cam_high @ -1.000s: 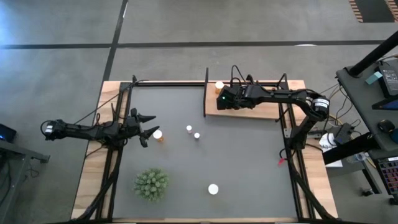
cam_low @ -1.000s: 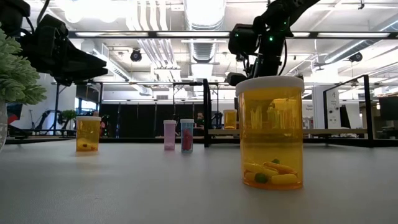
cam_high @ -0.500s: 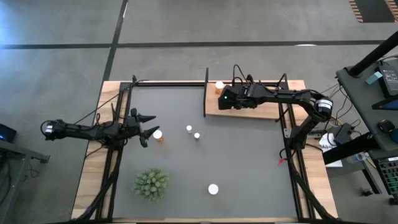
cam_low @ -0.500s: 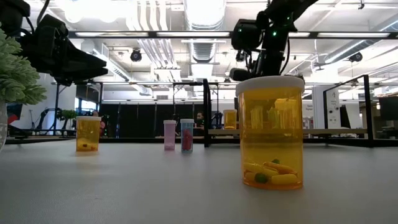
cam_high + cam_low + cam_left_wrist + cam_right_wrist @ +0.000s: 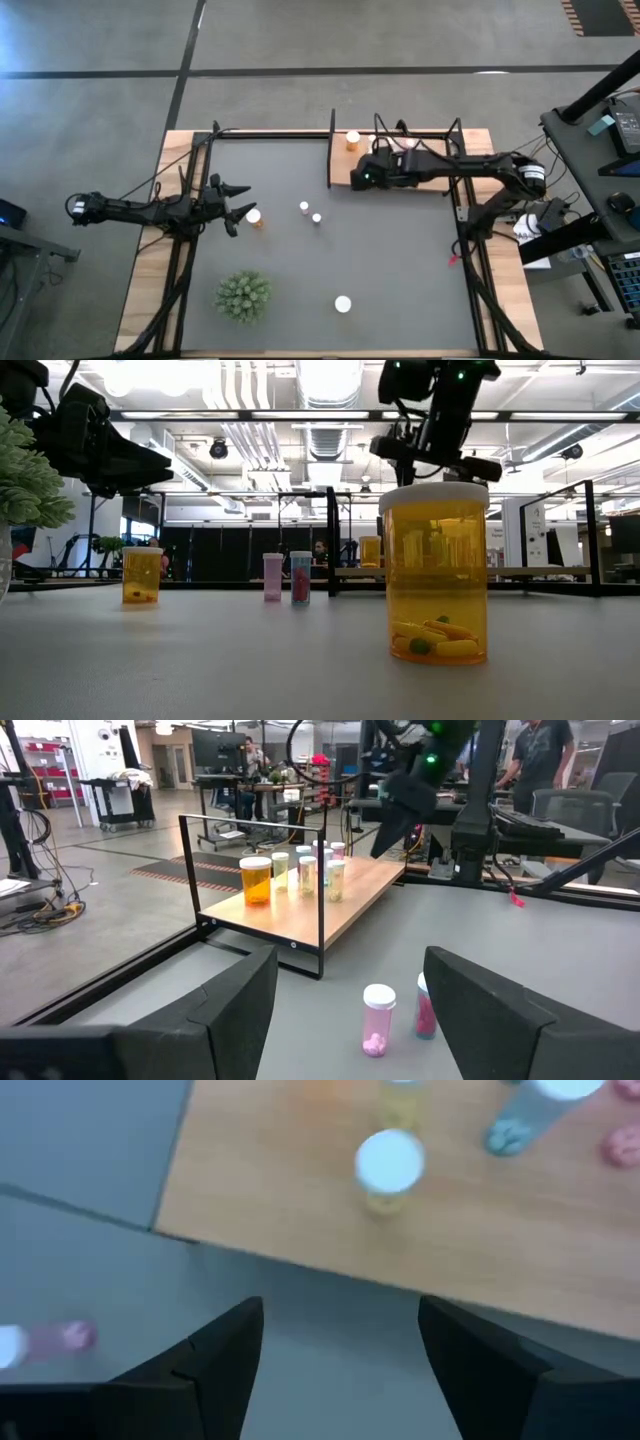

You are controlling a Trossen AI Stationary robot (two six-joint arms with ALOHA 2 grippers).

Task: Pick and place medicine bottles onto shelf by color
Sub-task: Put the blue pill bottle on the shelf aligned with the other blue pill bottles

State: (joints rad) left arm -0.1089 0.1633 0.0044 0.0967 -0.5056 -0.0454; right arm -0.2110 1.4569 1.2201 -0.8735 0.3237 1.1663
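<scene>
The shelf [image 5: 415, 168], a light-wood board with black posts, stands at the far right and carries several medicine bottles [image 5: 290, 870], among them an orange one [image 5: 352, 139]. My right gripper [image 5: 340, 1308] hovers open above the shelf's near left edge, and a yellowish bottle [image 5: 390, 1165] stands on the wood ahead of it. On the mat stand an orange bottle [image 5: 254, 216], a small pink bottle, a small blue bottle and a wide orange bottle [image 5: 343, 303]. My left gripper [image 5: 238, 207] waits open, raised, just left of the orange bottle.
A green spiky plant [image 5: 243, 296] sits at the near left of the dark mat [image 5: 400, 270]. The shelf's black frame posts [image 5: 320, 920] rise at its left end. People and workshop furniture show beyond the table.
My right gripper has opened and let go of a bottle on the shelf. It has then risen and drawn back toward the table's near edge. The left arm has kept still.
</scene>
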